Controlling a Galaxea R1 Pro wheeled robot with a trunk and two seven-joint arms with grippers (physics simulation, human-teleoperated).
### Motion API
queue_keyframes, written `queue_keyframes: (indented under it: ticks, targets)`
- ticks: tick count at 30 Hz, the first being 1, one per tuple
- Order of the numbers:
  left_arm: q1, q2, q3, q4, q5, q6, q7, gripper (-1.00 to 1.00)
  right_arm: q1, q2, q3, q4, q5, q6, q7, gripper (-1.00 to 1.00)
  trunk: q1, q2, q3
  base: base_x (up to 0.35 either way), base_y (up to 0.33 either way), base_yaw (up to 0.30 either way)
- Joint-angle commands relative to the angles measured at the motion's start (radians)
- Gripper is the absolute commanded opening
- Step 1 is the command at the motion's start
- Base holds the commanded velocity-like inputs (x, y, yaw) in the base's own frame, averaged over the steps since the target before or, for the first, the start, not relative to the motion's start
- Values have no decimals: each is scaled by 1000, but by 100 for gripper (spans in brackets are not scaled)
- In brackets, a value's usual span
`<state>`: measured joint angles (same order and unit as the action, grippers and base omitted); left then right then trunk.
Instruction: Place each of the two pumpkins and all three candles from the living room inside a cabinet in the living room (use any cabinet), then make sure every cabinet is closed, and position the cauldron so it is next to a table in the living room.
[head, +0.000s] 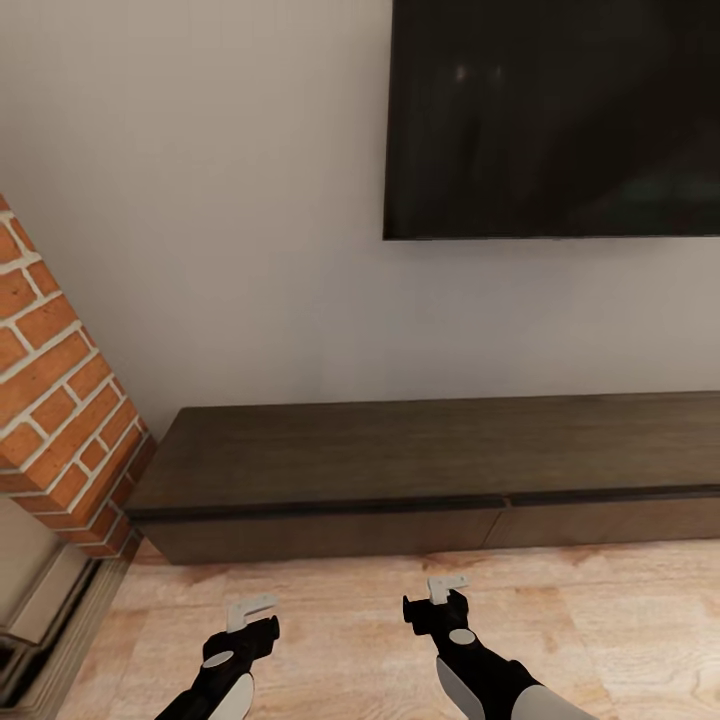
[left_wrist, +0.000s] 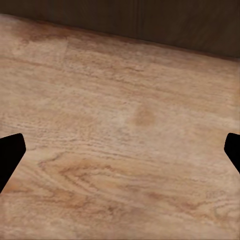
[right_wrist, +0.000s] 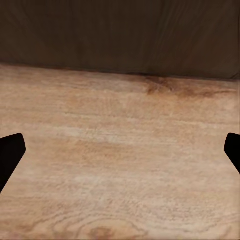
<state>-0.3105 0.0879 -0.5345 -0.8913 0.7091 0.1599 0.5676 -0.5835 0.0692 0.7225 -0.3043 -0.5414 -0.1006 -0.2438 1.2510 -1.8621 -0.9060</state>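
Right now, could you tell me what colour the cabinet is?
Dark brown wood grain; the cabinet shows best in the head view.

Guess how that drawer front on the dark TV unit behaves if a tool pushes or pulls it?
The cabinet looks rigid wood, so likely stiff. The drawer front shows no handle, so pulling probably slips; pushing seems safer. The long, low body on the floor seems unlikely to tip.

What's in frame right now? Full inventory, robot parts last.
cabinet: 1, dark brown, low along the wall, drawer fronts shut
TV: 1, black, on the wall above the cabinet
brick fireplace: 1, red-orange, at the cabinet's left end
wall: 1, off-white, behind the cabinet
floor: 1, light wood, in front of the cabinet
left gripper: 1, black with pale fingers, above the floor, open, empty
right gripper: 1, black with pale fingers, above the floor, open, empty
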Motion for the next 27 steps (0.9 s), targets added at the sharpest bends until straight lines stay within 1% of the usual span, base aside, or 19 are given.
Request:
queue_keyframes:
  ticks: [1,10,14,17,21,27]
  targets:
    - [-1,2,-4,-2,4,3,8,100,-1,0,9,1,-11,-5,-5,100,-4,7,2,0,0,0]
    - [-1,4,-3,1,5,3,8,100,-1,0,11,1,-11,-7,-5,100,-39,70,31,0,0,0]
    - [-1,2,20,4,6,4,8,100,-1,0,13,1,-10,-8,-5,100,-54,98,43,0,0,0]
    - [-1,1,30,6,6,4,8,100,-1,0,15,1,-8,-11,-5,100,-65,119,53,0,0,0]
    - [-1,1,32,11,6,4,8,100,-1,0,15,1,-4,-14,-5,100,-81,147,65,0,0,0]
    - [-2,0,27,53,5,4,9,100,-1,-1,17,1,1,-15,-5,100,-104,189,84,0,0,0]
